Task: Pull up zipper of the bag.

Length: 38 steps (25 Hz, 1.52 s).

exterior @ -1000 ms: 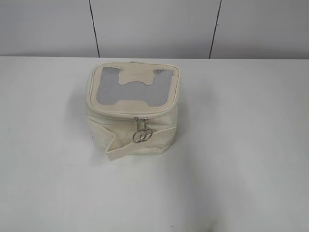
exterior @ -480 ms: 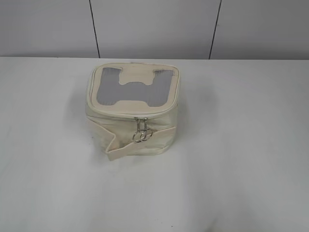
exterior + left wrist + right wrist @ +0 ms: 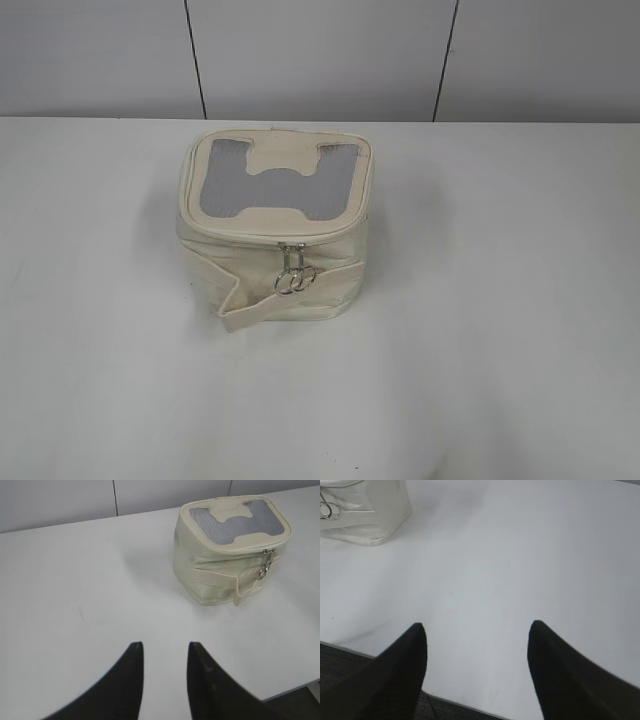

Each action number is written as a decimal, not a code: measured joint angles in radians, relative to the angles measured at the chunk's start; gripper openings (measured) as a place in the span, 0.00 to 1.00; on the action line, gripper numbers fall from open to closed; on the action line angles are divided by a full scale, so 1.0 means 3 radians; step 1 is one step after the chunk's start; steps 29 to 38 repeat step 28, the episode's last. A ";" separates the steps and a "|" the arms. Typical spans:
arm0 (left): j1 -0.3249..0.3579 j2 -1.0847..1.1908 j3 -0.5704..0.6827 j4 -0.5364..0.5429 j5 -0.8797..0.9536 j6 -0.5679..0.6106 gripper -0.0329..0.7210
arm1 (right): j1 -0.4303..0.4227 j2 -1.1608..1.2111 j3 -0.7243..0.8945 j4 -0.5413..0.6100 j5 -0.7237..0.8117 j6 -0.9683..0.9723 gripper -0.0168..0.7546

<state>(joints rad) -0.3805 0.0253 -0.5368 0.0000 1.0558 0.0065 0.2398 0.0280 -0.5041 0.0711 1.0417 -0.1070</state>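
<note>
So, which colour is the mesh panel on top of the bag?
Grey mesh panel; clearest in the left wrist view.

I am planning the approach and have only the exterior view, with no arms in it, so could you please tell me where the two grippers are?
Observer: The left gripper hangs above bare table, well short of the bag, which sits ahead to its right.
Operator: Thank you. Is it open?
Observer: Yes, there is a narrow gap between its fingers, with nothing in it.
Operator: And the right one?
Observer: The right gripper is open wider and empty, near the table's front edge; the bag's corner shows at the upper left of its view.
Operator: Can it see the zipper?
Observer: Only the ring pulls of the zipper, at the picture's left edge.
</note>
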 joint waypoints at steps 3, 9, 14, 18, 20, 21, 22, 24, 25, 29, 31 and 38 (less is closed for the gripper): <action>0.0004 0.0000 0.0000 0.0018 -0.0003 0.0000 0.36 | 0.0000 -0.0004 0.0000 0.0000 0.0000 0.0000 0.66; 0.0748 -0.0103 0.0000 0.0018 -0.0016 0.0000 0.36 | -0.0312 -0.0115 0.0000 0.0003 0.0000 0.0000 0.66; 0.1024 -0.0105 0.0000 0.0022 -0.0016 0.0000 0.36 | -0.0680 -0.0115 0.0000 0.0014 0.0000 0.0000 0.66; 0.1024 -0.0105 0.0000 0.0000 -0.0016 0.0000 0.36 | -0.0697 -0.0115 0.0000 0.0015 0.0000 0.0000 0.65; 0.1024 -0.0105 0.0000 0.0000 -0.0016 0.0000 0.36 | -0.0697 -0.0115 0.0000 0.0015 0.0000 0.0000 0.65; 0.1024 -0.0105 0.0000 0.0000 -0.0016 0.0000 0.36 | -0.0697 -0.0115 0.0000 0.0015 0.0000 0.0000 0.65; 0.1024 -0.0105 0.0000 0.0022 -0.0016 0.0000 0.36 | -0.0697 -0.0115 0.0000 0.0015 0.0000 0.0000 0.65; 0.1024 -0.0105 0.0000 0.0022 -0.0016 0.0000 0.36 | -0.0697 -0.0115 0.0000 0.0015 0.0000 0.0000 0.65; 0.1024 -0.0105 0.0000 0.0022 -0.0016 0.0000 0.36 | -0.0697 -0.0115 0.0000 0.0015 0.0000 0.0000 0.65; 0.1024 -0.0105 0.0000 0.0022 -0.0016 0.0000 0.36 | -0.0697 -0.0115 0.0000 0.0015 0.0000 0.0000 0.65; 0.1024 -0.0105 0.0000 0.0022 -0.0016 0.0000 0.36 | -0.0697 -0.0115 0.0000 0.0015 0.0000 0.0000 0.65; 0.1024 -0.0105 0.0000 0.0022 -0.0016 0.0000 0.36 | -0.0697 -0.0115 0.0000 0.0015 0.0000 0.0000 0.65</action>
